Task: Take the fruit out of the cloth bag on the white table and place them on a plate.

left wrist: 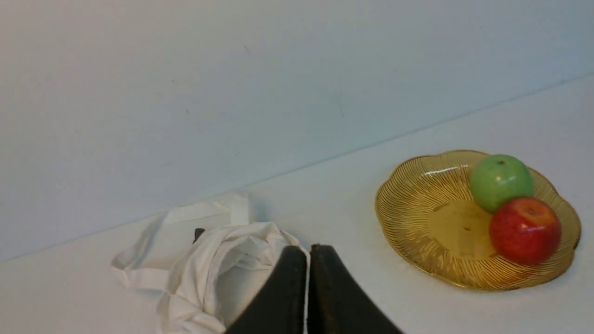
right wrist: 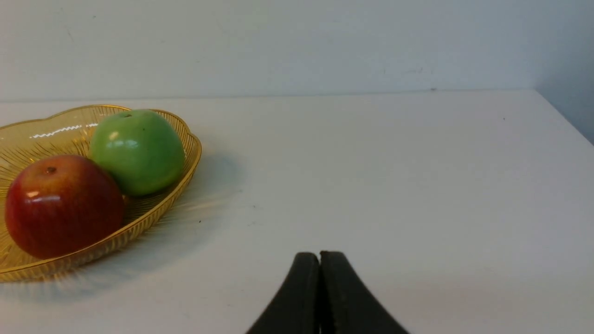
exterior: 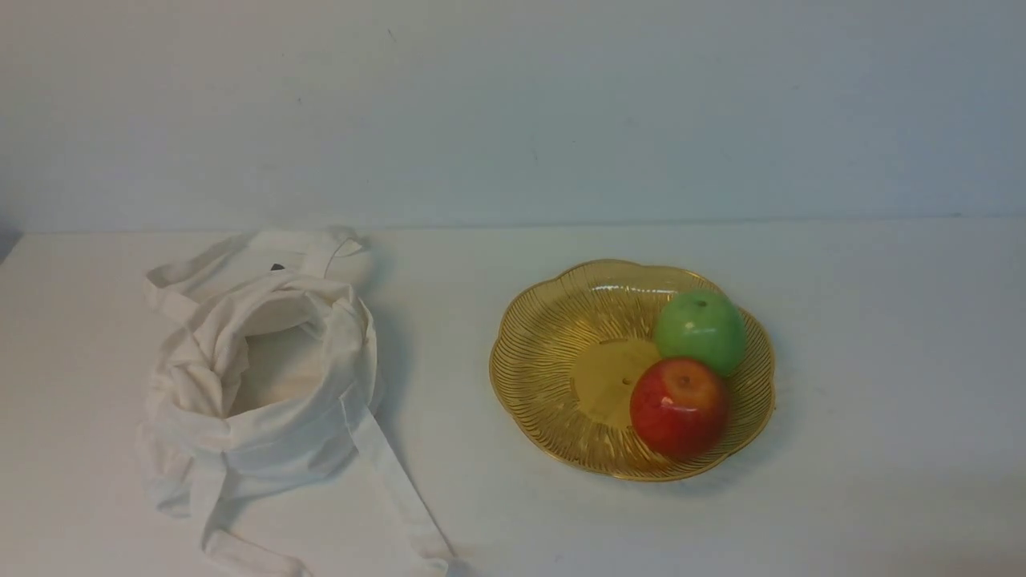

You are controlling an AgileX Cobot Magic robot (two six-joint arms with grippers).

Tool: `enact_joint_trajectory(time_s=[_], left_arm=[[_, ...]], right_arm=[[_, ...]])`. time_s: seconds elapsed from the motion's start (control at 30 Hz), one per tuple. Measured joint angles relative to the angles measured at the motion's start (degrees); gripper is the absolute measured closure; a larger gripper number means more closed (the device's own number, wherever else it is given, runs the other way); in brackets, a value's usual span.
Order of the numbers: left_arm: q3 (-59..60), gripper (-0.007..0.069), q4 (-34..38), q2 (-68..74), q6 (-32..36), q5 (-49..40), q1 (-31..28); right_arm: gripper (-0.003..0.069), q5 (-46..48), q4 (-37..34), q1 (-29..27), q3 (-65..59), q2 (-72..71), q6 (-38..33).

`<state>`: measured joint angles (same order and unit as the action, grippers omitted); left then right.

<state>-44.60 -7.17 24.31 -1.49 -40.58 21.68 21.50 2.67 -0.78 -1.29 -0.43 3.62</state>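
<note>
From the front we see neither arm; only the wrist views show them. Our left gripper (left wrist: pixel 308 250) has its fingers pressed together, holding nothing, and it hides part of the cloth bag (exterior: pixel 264 377) just ahead. How deep the bag's slack open mouth goes we cannot tell. Our right gripper (right wrist: pixel 319 258) is likewise closed and holding nothing above the white table (right wrist: pixel 394 185). Off to its side, well apart, the plate (exterior: pixel 553 353) holds the red apple (exterior: pixel 679 406) touching the green apple (exterior: pixel 700 332); the plate's far side is cut off in that wrist view.
</note>
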Motion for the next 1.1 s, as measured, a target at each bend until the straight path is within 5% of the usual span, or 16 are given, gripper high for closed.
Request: enact_joint_trajectory(time_s=[0.2, 0.4, 1.1], left_arm=[[26.1, 0.0632, 1.8, -16.7, 0.0, 13.1, -10.0], [44.4, 0.0632, 2.8, -24.8, 0.1, 16.3, -15.5], [46.1, 0.0632, 3.6, -24.9, 1.5, 18.3, -17.4]], right_arm=[[0.0674, 0.0, 0.0, 0.0, 0.0, 0.0, 0.0], [0.0674, 0.0, 0.0, 0.0, 0.0, 0.0, 0.0], [0.0674, 0.0, 0.0, 0.0, 0.0, 0.0, 0.0]])
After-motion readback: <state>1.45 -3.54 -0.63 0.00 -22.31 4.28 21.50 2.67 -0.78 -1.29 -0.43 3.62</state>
